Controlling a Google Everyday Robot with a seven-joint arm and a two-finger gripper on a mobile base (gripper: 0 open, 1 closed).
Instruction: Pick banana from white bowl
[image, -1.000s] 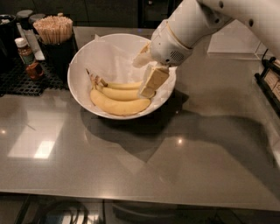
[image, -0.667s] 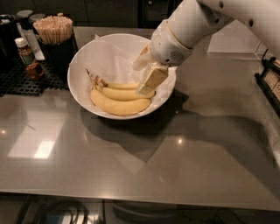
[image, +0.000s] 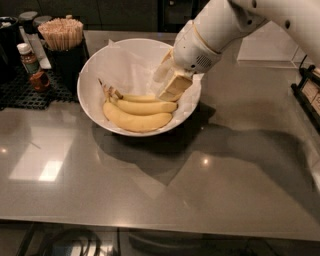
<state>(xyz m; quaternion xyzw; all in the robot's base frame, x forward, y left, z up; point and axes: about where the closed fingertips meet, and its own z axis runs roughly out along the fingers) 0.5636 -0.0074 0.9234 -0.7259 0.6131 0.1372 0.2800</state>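
The white bowl (image: 89, 82) stands on the grey counter at the back left, lined with crinkled white paper (image: 125, 65). A joined bunch of three yellow bananas lies in it, stems to the left. The banana (image: 137, 98) on the inner-curve edge is the thin top one, above two fatter bananas (image: 140, 120). My gripper (image: 169, 91), on the white arm (image: 225, 25) coming from the upper right, reaches down into the bowl at the right end of the bunch and covers the top banana's tip.
A black cup of wooden stir sticks (image: 61, 35) and a small brown bottle (image: 28, 59) stand on a black mat (image: 25, 92) left of the bowl. A dark rack (image: 307, 92) sits at the right edge. The grey counter (image: 150, 190) stretches toward the front.
Almost nothing has moved; my gripper stays at the right end of the bananas, its fingers now partly closed.
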